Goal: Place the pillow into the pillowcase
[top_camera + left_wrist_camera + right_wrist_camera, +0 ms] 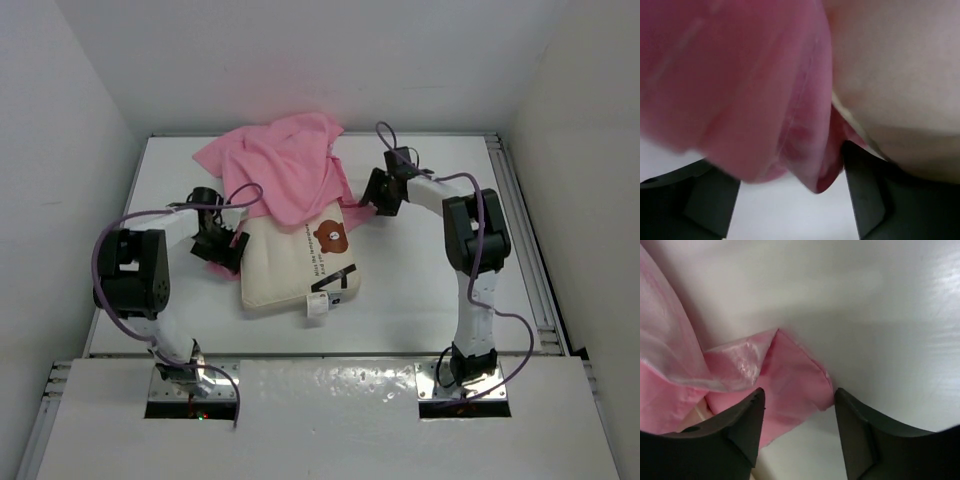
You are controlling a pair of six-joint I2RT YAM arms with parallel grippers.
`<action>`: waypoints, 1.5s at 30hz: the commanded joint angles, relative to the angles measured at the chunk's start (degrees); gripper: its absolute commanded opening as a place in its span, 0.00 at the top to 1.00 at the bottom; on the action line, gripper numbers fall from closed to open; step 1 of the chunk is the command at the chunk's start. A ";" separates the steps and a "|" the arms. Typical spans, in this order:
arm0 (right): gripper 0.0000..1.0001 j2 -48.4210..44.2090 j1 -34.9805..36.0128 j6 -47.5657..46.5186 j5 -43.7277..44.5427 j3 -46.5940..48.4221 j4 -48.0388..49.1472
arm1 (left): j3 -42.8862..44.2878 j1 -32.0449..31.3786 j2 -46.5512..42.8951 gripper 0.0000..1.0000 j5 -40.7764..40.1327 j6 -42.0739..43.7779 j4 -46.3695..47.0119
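Bear-print pillow [290, 275], black lettering [321, 262], small white tag [316, 309]

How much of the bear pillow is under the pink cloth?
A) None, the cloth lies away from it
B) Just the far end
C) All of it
B: in the top view the pillowcase lies over only the far end of the pillow, while the bear face and the near part are uncovered.
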 commanded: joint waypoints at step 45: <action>1.00 -39.52 8.02 -9.51 -9.41 20.57 6.36 | 82.81 8.84 5.06 1.00 18.10 -12.42 -7.13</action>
